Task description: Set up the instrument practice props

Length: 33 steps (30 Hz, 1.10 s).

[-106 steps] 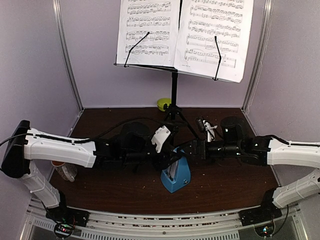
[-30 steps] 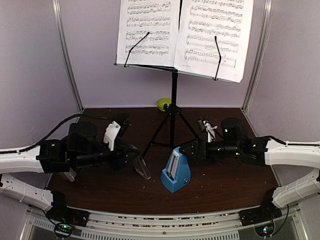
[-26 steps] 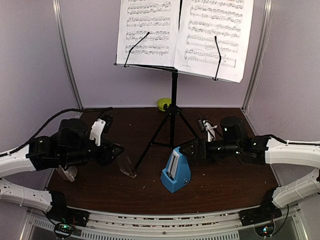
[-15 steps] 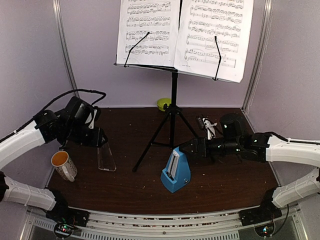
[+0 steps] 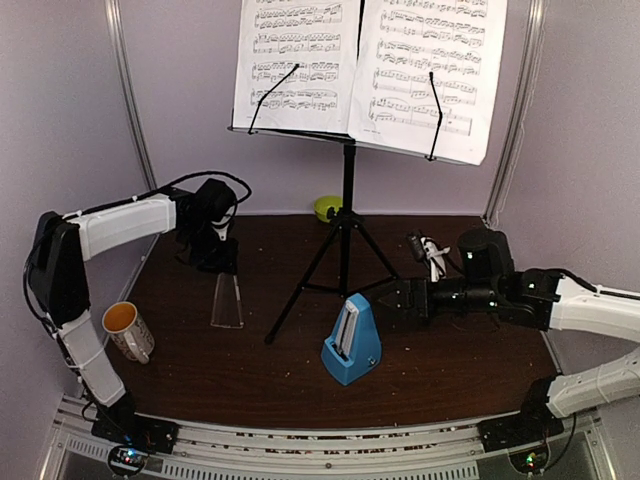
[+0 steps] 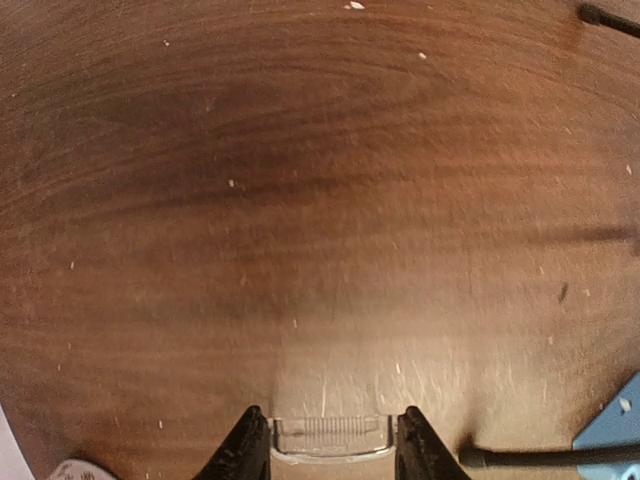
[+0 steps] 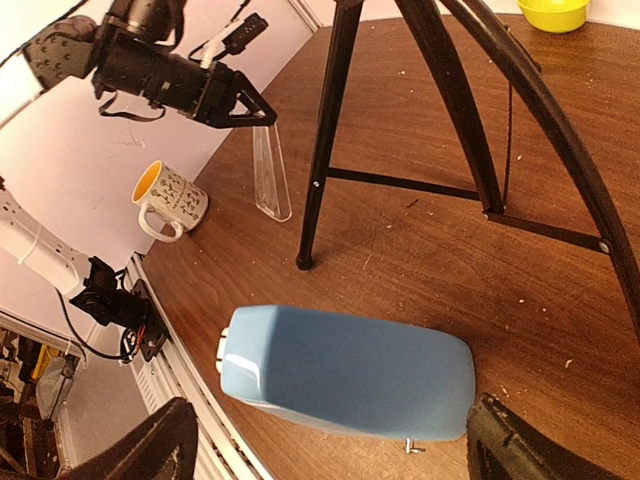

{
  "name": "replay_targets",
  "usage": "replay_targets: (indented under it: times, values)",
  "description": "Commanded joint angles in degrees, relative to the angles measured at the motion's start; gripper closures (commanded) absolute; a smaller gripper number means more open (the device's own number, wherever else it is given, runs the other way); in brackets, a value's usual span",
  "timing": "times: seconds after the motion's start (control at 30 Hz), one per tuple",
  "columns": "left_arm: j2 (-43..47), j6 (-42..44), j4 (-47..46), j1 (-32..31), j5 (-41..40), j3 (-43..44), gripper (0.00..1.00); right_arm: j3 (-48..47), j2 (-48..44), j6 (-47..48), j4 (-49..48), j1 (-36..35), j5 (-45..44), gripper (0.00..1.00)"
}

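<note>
- Metronome (image 5: 352, 345): a small blue pyramid standing upright on the wooden worktop (image 5: 280, 370), about midway between the left and right edges and nearer the near edge than the far one. Its pale face is bare, with no cover on it.
- The clear cover (image 5: 227, 300) stands upright on the left half of the worktop, well apart from the metronome and nearer the left edge.
- The left gripper (image 5: 222, 265) points down onto the cover. In the left wrist view its two dark fingers (image 6: 246, 452) are closed in on the cover's top end from either side, pinching it.
- The right gripper (image 5: 400, 297) hovers high just right of the metronome, aimed at it. Its fingers are spread wide apart with nothing between them. In the right wrist view the blue body lies ahead of the jaws, not touching them.
- The black music stand (image 5: 348, 200) has its tripod feet on the worktop towards the middle of the far edge.
- Two sheet-music pages (image 5: 425, 75) sit side by side on its desk, each under a thin wire arm.
- A white mug (image 5: 127, 330) with an orange inside sits by the left edge, near the near-left corner.
- A lime-green bowl (image 5: 327, 207) rests at the far edge, behind the stand's legs.
</note>
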<state>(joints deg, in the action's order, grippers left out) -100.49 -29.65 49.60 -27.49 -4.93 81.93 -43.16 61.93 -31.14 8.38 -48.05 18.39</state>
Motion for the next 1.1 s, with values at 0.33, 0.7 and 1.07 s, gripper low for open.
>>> replay_targets:
  times: [0.33,0.7,1.07]
  values:
    - [-6.3,1.7,-5.1,5.5,4.8,5.7,0.34,10.7,-12.0,0.2,6.7,0.3,-1.1,0.05]
    - [19.9,3.7,-22.0,2.0,7.0,-17.8,0.16,23.0,-17.4,-1.4,3.6,0.0,-1.6,0.13]
    - [35.3,1.6,-41.3,-17.1,7.9,-37.2,0.29,23.7,-5.8,-1.7,-8.6,-0.2,-0.9,0.4]
